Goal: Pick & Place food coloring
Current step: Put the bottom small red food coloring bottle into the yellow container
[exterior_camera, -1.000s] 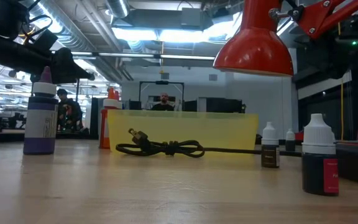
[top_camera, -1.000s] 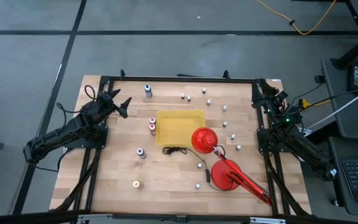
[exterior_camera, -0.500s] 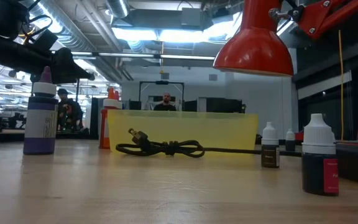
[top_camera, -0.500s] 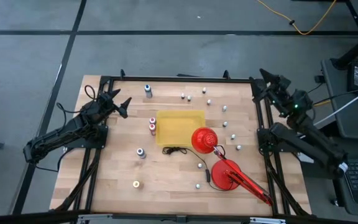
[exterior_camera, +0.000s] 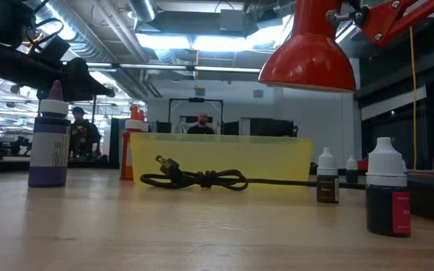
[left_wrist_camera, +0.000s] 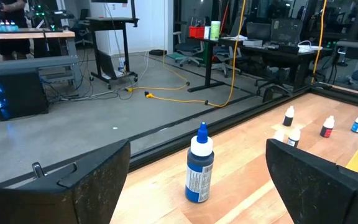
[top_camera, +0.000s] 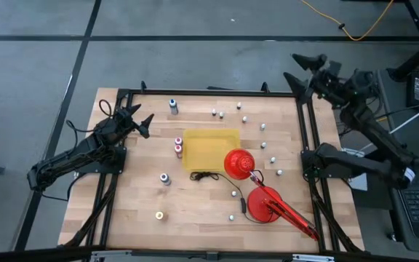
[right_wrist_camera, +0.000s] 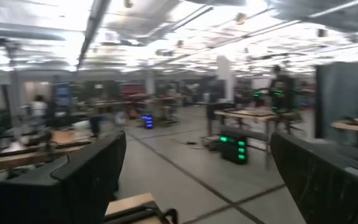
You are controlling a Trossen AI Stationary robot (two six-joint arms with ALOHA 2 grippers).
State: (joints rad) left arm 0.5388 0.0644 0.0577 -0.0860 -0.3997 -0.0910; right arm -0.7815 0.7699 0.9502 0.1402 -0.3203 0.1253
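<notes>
Low view crops the red lamp (exterior_camera: pixel 307 53) at the top edge; overhead, white-capped bottles (top_camera: pixel 263 145) scattered across the worktop (top_camera: pixel 137 211) are too small to distinguish colours.

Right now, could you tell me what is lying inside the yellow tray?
In the high view the yellow tray looks bare, with no bottle inside. The red lamp shade hangs over its lower right corner and hides that part. The black cable lies just outside its near edge.

Your right arm lifted from its folded rest beside the table's right edge and swung toward the far right corner, carrying the right gripper (top_camera: pixel 305 60), fingers spread apart, out past the frame's corner, above the floor.
</notes>
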